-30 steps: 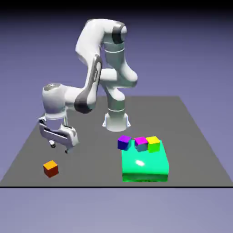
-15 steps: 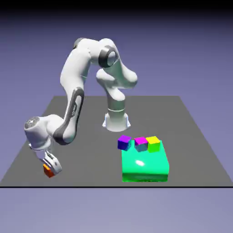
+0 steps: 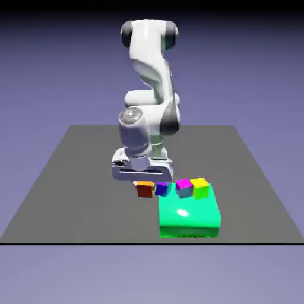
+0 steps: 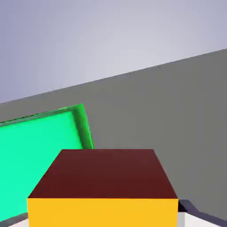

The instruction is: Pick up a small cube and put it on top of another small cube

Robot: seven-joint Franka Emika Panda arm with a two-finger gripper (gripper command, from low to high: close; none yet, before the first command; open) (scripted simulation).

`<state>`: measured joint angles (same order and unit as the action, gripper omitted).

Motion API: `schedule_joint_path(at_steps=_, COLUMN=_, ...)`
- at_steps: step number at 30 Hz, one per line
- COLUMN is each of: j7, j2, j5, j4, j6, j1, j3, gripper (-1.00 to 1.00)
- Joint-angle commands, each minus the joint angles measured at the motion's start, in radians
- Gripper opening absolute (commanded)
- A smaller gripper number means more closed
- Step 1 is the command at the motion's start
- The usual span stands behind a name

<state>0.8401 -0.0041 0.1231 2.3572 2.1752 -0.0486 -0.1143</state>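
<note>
Grey table (image 3: 71,178) before you, green block (image 3: 189,215) as landmark; gripper (image 3: 145,185) clenched on small cube (image 3: 145,190), lifted just off block's far-left corner, beside purple-topped cube (image 3: 161,188); yellow-topped cube (image 3: 200,187) on block's far edge

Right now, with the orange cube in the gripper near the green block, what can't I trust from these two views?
- Finger tips: in the hand view the small cube fills the bottom and hides them; the exterior view is too small to show contact.
- Other cubes: absent from the hand view; only the green block shows, cut off by the left edge.
- Purple-topped cube: in the exterior view the small cube partly overlaps it, so their gap is unreadable.
</note>
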Motion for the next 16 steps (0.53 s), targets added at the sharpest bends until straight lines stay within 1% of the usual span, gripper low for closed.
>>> schedule_joint_path(at_steps=1, j7=0.004, j2=-0.036, j5=-0.012, j4=0.025, j6=-0.01, j1=0.001, j3=-0.031, gripper=-1.0)
schedule_joint_path(at_steps=5, j7=0.012, j2=-0.181, j5=-0.043, j4=0.124, j6=-0.048, j1=0.081, j3=-0.142, gripper=-1.0)
schedule_joint_path(at_steps=7, j7=0.012, j2=-0.183, j5=-0.044, j4=0.126, j6=-0.049, j1=0.083, j3=-0.144, gripper=-1.0)
schedule_joint_path(at_steps=12, j7=0.033, j2=-0.064, j5=-0.068, j4=0.212, j6=0.154, j1=0.085, j3=-0.149, gripper=-1.0)
schedule_joint_path(at_steps=13, j7=0.033, j2=-0.064, j5=-0.068, j4=0.212, j6=0.154, j1=0.085, j3=-0.149, gripper=1.0)
schedule_joint_path(at_steps=14, j7=0.033, j2=-0.064, j5=-0.068, j4=0.212, j6=0.154, j1=0.085, j3=-0.149, gripper=1.0)
schedule_joint_path(at_steps=16, j7=0.024, j2=-0.115, j5=-0.058, j4=0.175, j6=0.067, j1=0.084, j3=-0.147, gripper=1.0)
